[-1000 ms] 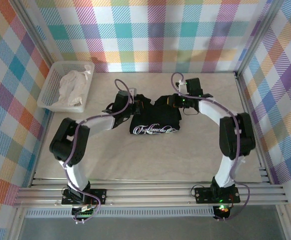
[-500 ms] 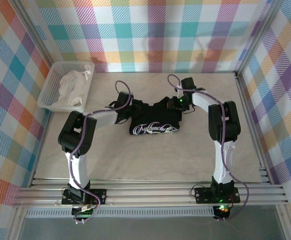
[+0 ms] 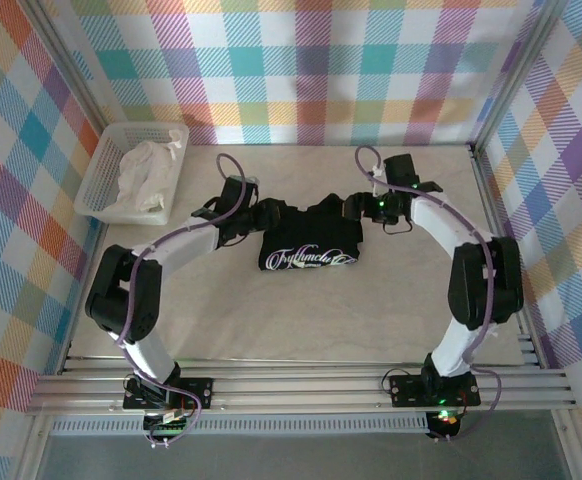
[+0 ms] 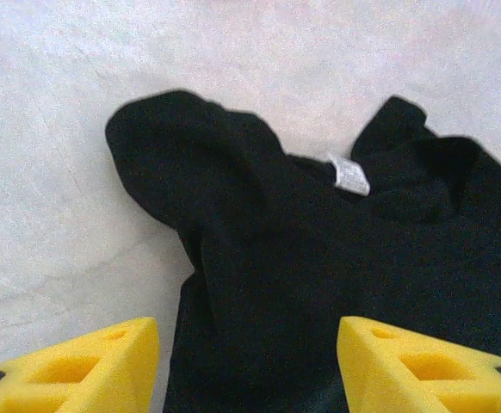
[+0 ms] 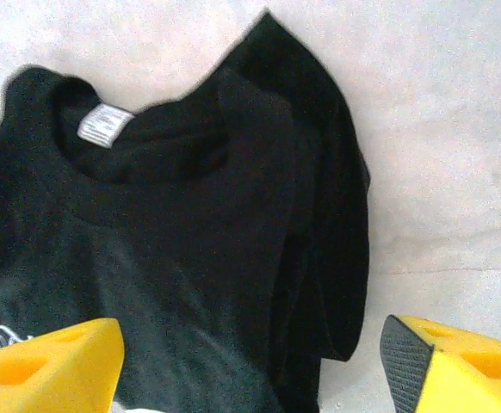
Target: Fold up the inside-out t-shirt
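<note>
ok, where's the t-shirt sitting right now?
In the top view the black t-shirt lies on the table around its middle, between the left tool and the right tool, to the right of the white basket.

A pale, marble-patterned table [image 3: 301,310] sits enclosed on three sides by pastel plaid walls [image 3: 311,60] under soft, even light. Aluminium rails [image 3: 301,385] run along its near edge; a white plastic basket [image 3: 96,175] holding a crumpled white cloth [image 3: 143,170] stands in the far left corner.
</note>
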